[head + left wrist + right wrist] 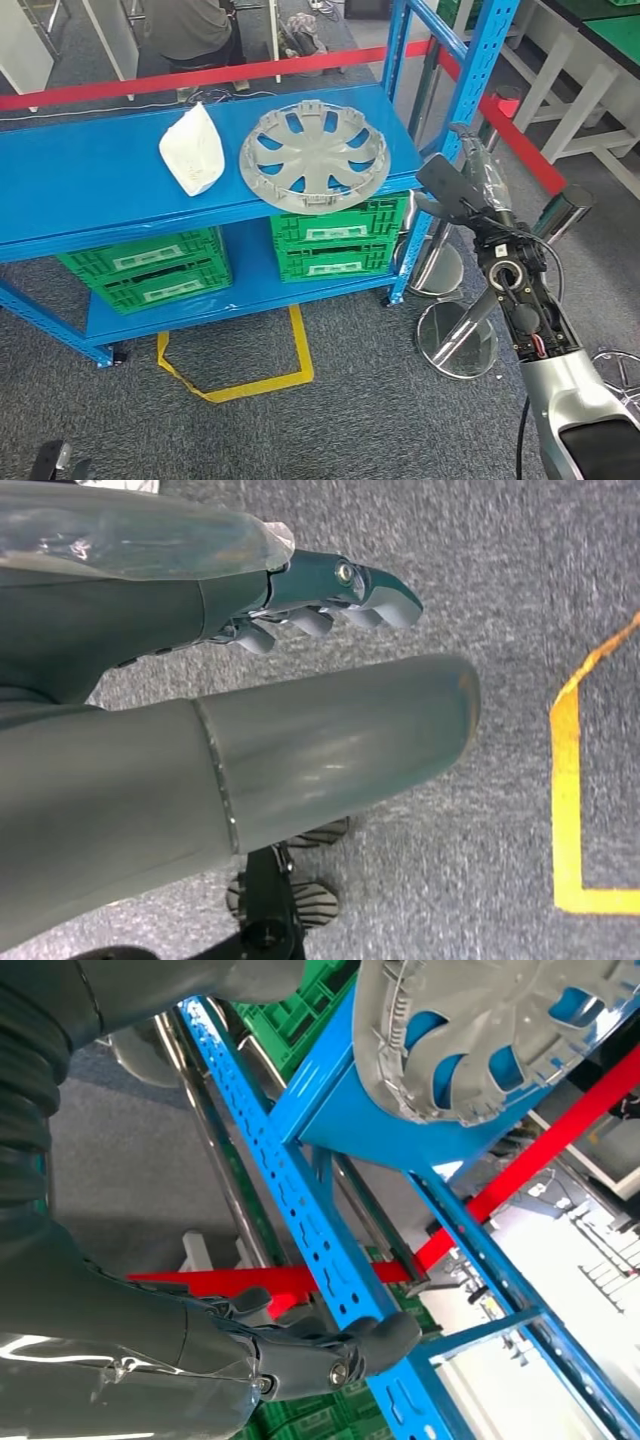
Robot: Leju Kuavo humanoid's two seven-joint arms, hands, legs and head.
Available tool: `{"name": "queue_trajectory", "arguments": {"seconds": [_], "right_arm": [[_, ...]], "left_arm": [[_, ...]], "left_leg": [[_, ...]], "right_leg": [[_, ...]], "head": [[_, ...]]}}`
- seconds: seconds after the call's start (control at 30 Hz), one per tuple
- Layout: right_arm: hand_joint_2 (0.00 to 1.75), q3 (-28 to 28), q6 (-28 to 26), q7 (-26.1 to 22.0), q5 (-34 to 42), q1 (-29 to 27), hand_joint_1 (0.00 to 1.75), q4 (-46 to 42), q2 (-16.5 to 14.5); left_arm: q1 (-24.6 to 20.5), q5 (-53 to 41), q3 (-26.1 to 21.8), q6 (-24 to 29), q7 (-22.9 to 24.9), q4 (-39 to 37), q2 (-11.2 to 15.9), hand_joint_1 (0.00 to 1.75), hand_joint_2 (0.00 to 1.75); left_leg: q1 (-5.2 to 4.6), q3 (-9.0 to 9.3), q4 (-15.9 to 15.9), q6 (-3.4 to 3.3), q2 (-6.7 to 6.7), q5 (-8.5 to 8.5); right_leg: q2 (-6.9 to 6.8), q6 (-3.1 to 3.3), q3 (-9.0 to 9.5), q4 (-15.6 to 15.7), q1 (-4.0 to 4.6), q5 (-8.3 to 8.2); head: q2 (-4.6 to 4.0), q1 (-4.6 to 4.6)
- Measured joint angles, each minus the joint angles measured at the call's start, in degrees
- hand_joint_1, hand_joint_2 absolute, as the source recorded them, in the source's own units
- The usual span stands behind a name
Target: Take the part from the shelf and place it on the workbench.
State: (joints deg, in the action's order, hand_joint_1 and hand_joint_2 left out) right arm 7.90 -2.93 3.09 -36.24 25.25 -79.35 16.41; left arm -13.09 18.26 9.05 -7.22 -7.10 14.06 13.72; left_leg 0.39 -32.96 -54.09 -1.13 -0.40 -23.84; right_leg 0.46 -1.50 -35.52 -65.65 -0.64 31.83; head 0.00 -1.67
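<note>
A grey wheel cover (315, 157) lies flat on the top deck of the blue shelf (83, 190), near its right front corner. A white crumpled bag (192, 150) sits to its left. My right hand (453, 185) is raised just right of the shelf's corner post, beside the cover but apart from it, with fingers stretched out and nothing in them. In the right wrist view the hand (317, 1350) reaches past the blue post (302, 1210), and the wheel cover (483, 1030) overhangs the deck edge. My left hand (332, 595) hangs over the grey carpet, holding nothing.
Green crates (332, 240) fill the lower shelf. Yellow tape (249, 380) marks the carpet in front. Chrome stanchion bases (456, 335) stand right of the shelf, below my right arm. Red barrier tape (521, 140) runs behind. A person (189, 30) sits at the back; white workbenches (589, 70) stand far right.
</note>
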Motion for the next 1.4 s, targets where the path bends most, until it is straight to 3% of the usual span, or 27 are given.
{"name": "queue_trajectory", "arguments": {"seconds": [0.07,0.1,0.13,0.2,0.23,0.3,0.4,0.47,0.53,0.57,0.6,0.63,0.67,0.73,0.77,0.8,0.9,0.97,1.07,1.1,1.13,1.17,1.23,1.27,1.33,1.4], "right_arm": [[1.75,0.01,0.18,-0.01,0.0,-0.14,0.0,0.29,0.13],[1.75,0.02,0.26,-0.01,0.0,-0.22,0.0,0.43,0.17],[1.75,0.02,0.3,-0.01,0.0,-0.25,0.0,0.53,0.21],[1.75,0.01,0.31,-0.02,0.0,-0.18,0.0,0.62,0.28],[1.75,0.02,0.31,-0.02,0.0,-0.12,0.0,0.66,0.31],[1.75,0.03,0.32,-0.02,0.0,-0.03,0.0,0.74,0.34],[1.75,0.03,0.31,-0.04,0.0,0.01,0.0,0.76,0.39],[1.75,0.05,0.32,-0.08,0.0,0.12,0.0,0.75,0.4],[1.75,0.12,0.38,-0.06,0.05,0.1,0.0,0.77,0.4],[1.75,0.15,0.41,-0.03,0.1,-0.01,0.0,0.79,0.4],[1.75,0.18,0.45,0.02,0.15,-0.14,0.0,0.8,0.4],[1.75,0.19,0.47,0.07,0.19,-0.25,0.0,0.81,0.4],[1.75,0.19,0.49,0.13,0.2,-0.34,0.0,0.82,0.4],[1.75,0.18,0.5,0.23,0.2,-0.4,0.0,0.82,0.4],[1.75,0.17,0.53,0.27,0.2,-0.4,0.0,0.82,0.41],[1.75,0.17,0.55,0.29,0.2,-0.43,0.0,0.82,0.43],[1.75,0.13,0.59,0.32,0.2,-0.54,0.0,0.81,0.52],[1.75,0.09,0.59,0.32,0.2,-0.55,0.0,0.8,0.68],[1.75,0.08,0.59,0.33,0.2,-0.79,0.0,0.89,0.84],[1.75,0.08,0.59,0.34,0.2,-0.98,0.0,0.97,0.87],[1.75,0.09,0.59,0.34,0.2,-1.14,0.0,1.05,0.88],[1.75,0.1,0.59,0.34,0.2,-1.22,0.0,1.11,0.89],[1.75,0.09,0.59,0.34,0.2,-1.2,0.0,1.15,0.91],[1.75,0.08,0.6,0.35,0.2,-1.14,0.0,1.14,0.95],[1.75,0.09,0.61,0.35,0.21,-1.12,0.0,1.11,1.03],[1.75,0.1,0.62,0.34,0.21,-1.18,0.0,1.1,1.09]], "left_arm": [[0.02,0.01,0.01,0.01,0.0,-0.01,-0.13,0.0,0.0],[0.03,0.01,0.02,0.01,0.0,-0.01,-0.19,0.0,0.0],[0.04,0.01,0.02,0.01,0.0,-0.01,-0.25,0.0,0.0],[0.05,0.01,0.02,0.01,0.0,-0.01,-0.33,0.0,0.0],[0.0,0.02,0.02,0.01,0.0,-0.01,-0.36,0.0,0.0],[-0.03,0.03,0.02,0.01,0.0,-0.01,-0.39,0.0,0.0],[-0.06,0.05,0.04,0.01,0.0,0.0,-0.38,0.0,0.0],[-0.25,0.08,0.04,0.05,0.0,0.01,-0.34,0.0,0.0],[-0.27,0.11,0.05,0.13,-0.01,0.01,-0.38,0.0,0.0],[-0.21,0.11,0.06,0.16,-0.01,0.0,-0.4,0.0,0.0],[-0.15,0.12,0.07,0.18,-0.01,-0.01,-0.42,0.0,0.0],[-0.12,0.12,0.08,0.18,-0.01,-0.01,-0.43,0.0,0.0],[-0.14,0.12,0.09,0.18,0.0,-0.01,-0.42,0.0,0.0],[-0.23,0.12,0.09,0.18,0.0,-0.01,-0.4,0.0,0.0],[-0.3,0.12,0.1,0.18,0.0,-0.01,-0.4,0.0,0.0],[-0.32,0.12,0.11,0.18,0.0,-0.01,-0.4,0.0,0.0],[-0.31,0.14,0.15,0.18,0.0,0.0,-0.44,0.0,0.0],[-0.37,0.16,0.15,0.2,0.0,0.01,-0.45,0.0,0.0],[-0.34,0.16,0.21,0.27,0.0,0.0,-0.52,0.0,0.0],[-0.3,0.17,0.31,0.27,0.0,-0.01,-0.56,0.0,0.0],[-0.28,0.17,0.45,0.27,0.0,-0.01,-0.61,0.0,0.0],[-0.26,0.18,0.6,0.27,0.0,-0.02,-0.63,0.0,0.0],[-0.27,0.21,0.84,0.27,0.0,-0.03,-0.66,0.0,0.0],[-0.29,0.23,0.9,0.28,0.0,-0.03,-0.67,0.0,0.0],[-0.3,0.27,0.97,0.33,0.0,-0.04,-0.69,0.0,0.0],[-0.27,0.27,1.01,0.38,0.0,-0.05,-0.66,0.0,0.0]], "left_leg": [[-0.05,0.42,-0.02,-0.22,0.0,-0.37],[-0.06,0.71,-0.04,-0.21,-0.02,-0.6],[-0.06,1.1,-0.06,-0.14,-0.05,-0.88],[-0.07,1.94,-0.07,0.16,-0.12,-1.52],[-0.14,2.13,-0.15,0.36,-0.14,-1.79],[-0.24,1.94,-0.23,0.86,-0.15,-1.98],[-0.25,1.71,-0.53,1.68,-0.07,-2.4],[-0.17,-0.18,-4.5,2.4,0.0,-4.3],[0.06,-4.78,-12.58,2.99,0.03,-7.17],[0.18,-7.09,-16.08,3.2,0.04,-7.99],[0.3,-8.6,-17.81,3.34,0.05,-7.79],[0.41,-8.89,-17.1,3.41,0.05,-6.36],[0.51,-7.97,-14.11,3.41,0.06,-3.96],[0.56,-4.42,-5.56,3.25,0.09,0.66],[0.49,-3.07,-2.57,2.99,0.07,1.69],[0.39,-2.34,-0.97,2.68,0.05,1.85],[0.25,-1.85,-0.43,1.48,-0.02,1.15],[0.33,-1.16,-0.12,0.65,-0.01,0.86],[0.18,-0.16,-0.02,-0.16,0.01,0.15],[0.1,0.2,-0.03,-0.25,-0.02,-0.13],[0.04,0.59,-0.04,-0.27,-0.05,-0.43],[0.0,1.06,-0.06,-0.23,-0.1,-0.76],[-0.07,2.06,-0.07,0.0,-0.19,-1.44],[-0.16,2.36,-0.13,0.21,-0.24,-1.74],[-0.4,2.37,-0.32,0.56,-0.28,-2.05],[-0.51,2.17,-0.39,0.67,-0.22,-2.09]], "right_leg": [[0.0,-0.17,-3.82,-6.79,0.0,1.78],[-0.01,-0.16,-4.48,-7.25,0.0,1.05],[-0.02,-0.06,-3.97,-5.33,0.01,-0.79],[-0.04,0.41,-0.59,2.85,0.07,-5.62],[-0.04,0.65,1.04,6.43,0.23,-7.08],[0.01,1.14,2.56,9.61,0.51,-7.43],[0.16,1.73,3.17,10.56,0.3,-7.2],[0.09,2.23,3.83,11.13,-0.01,-7.14],[-0.02,2.61,4.1,11.24,-0.01,-6.89],[-0.03,2.69,4.23,11.23,-0.02,-6.72],[-0.03,2.72,4.42,11.22,-0.02,-6.52],[0.0,2.68,4.72,11.21,-0.04,-6.27],[0.02,2.57,5.13,11.19,-0.07,-5.96],[0.11,2.12,5.9,11.14,-0.03,-5.24],[0.17,1.82,6.06,11.11,0.05,-4.95],[0.25,1.52,6.13,11.12,0.14,-4.74],[0.28,0.61,6.24,11.28,0.07,-4.25],[0.09,0.06,5.09,8.46,-0.06,-2.67],[-0.06,-0.28,-1.18,-3.52,-0.04,1.52],[-0.07,-0.3,-3.06,-6.35,-0.03,1.79],[-0.07,-0.25,-3.92,-6.9,-0.03,0.92],[-0.07,-0.12,-3.71,-5.19,-0.01,-0.99],[-0.06,0.45,-1.0,2.49,0.12,-5.91],[-0.06,0.74,0.61,6.08,0.28,-7.47],[-0.04,1.12,2.43,9.79,0.44,-8.13],[0.09,1.12,2.72,10.4,0.45,-7.83]], "head": [[0.0,-0.51],[0.0,-0.73],[0.0,-0.97],[0.0,-1.41],[0.0,-1.48],[0.0,-1.58],[0.0,-1.45],[0.0,-0.89],[0.0,-0.17],[0.0,0.07],[0.0,0.23],[0.0,0.35],[0.0,0.46],[0.0,0.8],[0.0,0.99],[0.0,1.07],[0.0,0.89],[0.0,0.57],[0.0,-0.38],[0.0,-0.64],[0.0,-0.86],[0.0,-1.06],[0.0,-1.5],[0.0,-1.62],[0.0,-1.7],[0.0,-1.47]]}}
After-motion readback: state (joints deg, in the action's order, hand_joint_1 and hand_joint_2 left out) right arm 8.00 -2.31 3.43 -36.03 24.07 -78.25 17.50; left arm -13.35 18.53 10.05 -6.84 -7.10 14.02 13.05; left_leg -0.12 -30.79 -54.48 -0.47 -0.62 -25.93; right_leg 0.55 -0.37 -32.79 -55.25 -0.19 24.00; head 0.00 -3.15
